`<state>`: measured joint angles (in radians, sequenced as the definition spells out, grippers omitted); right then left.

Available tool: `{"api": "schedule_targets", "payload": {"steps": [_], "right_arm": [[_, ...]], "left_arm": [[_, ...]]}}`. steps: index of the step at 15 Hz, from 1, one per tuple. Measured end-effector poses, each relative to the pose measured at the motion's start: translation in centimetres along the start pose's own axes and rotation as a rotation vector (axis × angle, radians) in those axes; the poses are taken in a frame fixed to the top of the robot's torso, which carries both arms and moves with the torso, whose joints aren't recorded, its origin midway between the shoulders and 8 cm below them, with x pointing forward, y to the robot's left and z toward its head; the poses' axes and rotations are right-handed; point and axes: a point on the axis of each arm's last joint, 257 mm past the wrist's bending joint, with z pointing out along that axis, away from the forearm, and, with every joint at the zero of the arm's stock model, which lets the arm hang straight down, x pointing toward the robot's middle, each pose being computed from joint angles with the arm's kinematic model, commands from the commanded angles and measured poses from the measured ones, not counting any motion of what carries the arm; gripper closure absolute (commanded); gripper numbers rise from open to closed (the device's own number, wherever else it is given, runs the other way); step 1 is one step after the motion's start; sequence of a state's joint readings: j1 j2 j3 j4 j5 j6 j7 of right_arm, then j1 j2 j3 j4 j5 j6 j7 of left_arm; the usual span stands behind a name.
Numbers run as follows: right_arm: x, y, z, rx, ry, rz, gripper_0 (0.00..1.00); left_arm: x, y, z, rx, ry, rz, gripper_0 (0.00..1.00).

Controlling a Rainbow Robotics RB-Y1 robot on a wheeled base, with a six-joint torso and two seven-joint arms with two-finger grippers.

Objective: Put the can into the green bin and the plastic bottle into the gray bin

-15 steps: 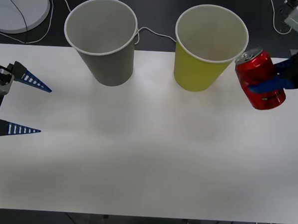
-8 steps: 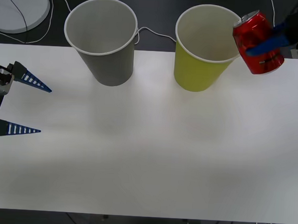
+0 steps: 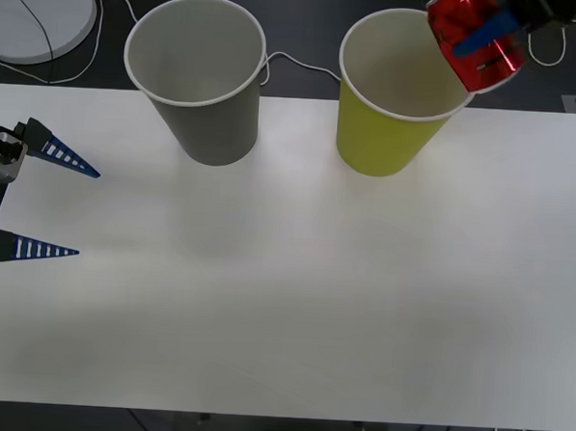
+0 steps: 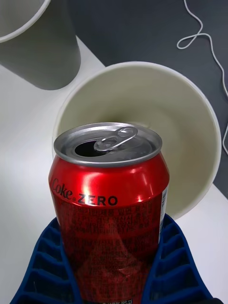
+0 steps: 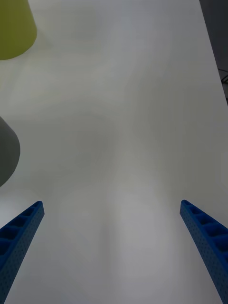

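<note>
Right hand (image 3: 483, 37) pinches the can (image 3: 476, 40) in the front view, both tilted above the far right rim of the green bin (image 3: 389, 134), which stands on the tabletop (image 3: 294, 293) beside the gray bin (image 3: 208, 115); the left hand (image 3: 40, 198) waits at the tabletop's left edge with its fingers spread wide, holding nothing. A white disc (image 3: 36, 11) and a cable (image 3: 296, 65) lie on the dark floor beyond, and no plastic bottle is on the tabletop. Right wrist view: the blue fingers (image 4: 173, 256) clasp the can (image 4: 110, 209) around its lower body, its silver top and pull tab toward the green bin's (image 4: 190, 142) pale, empty inside, with the gray bin (image 4: 42, 52) off to one side. From this view the tab hole looks open, so the can is probably empty and light; its thin wall is stiff enough for a side grip but smooth and easy to dent, and the mid-body hold seems the right place. Left wrist view: two open fingertips (image 5: 21, 235) frame bare tabletop, with slivers of the green bin (image 5: 14, 28) and gray bin (image 5: 7, 152) at one side. Only the front view gives the can's height over the rim; only the right wrist view shows the bin is empty and the can aimed at its mouth.
</note>
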<state>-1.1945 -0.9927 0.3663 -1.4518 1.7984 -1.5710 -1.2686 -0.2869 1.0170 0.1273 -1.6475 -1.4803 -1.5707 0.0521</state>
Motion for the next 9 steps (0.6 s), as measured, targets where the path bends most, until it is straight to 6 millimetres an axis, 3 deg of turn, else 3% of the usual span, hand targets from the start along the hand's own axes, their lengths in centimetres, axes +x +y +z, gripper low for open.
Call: {"api": "schedule_targets", "payload": {"steps": [8, 9], "right_arm": [[-1.7, -1.5, 2.9, 0.034, 0.071, -0.025, 1.00], [-1.8, -1.6, 3.0, 0.037, 0.072, -0.030, 0.95]], "left_arm": [[0.0, 0.0, 0.0, 0.000, 0.000, 0.000, 0.00], [0.0, 0.0, 0.0, 0.000, 0.000, 0.000, 0.00]]}}
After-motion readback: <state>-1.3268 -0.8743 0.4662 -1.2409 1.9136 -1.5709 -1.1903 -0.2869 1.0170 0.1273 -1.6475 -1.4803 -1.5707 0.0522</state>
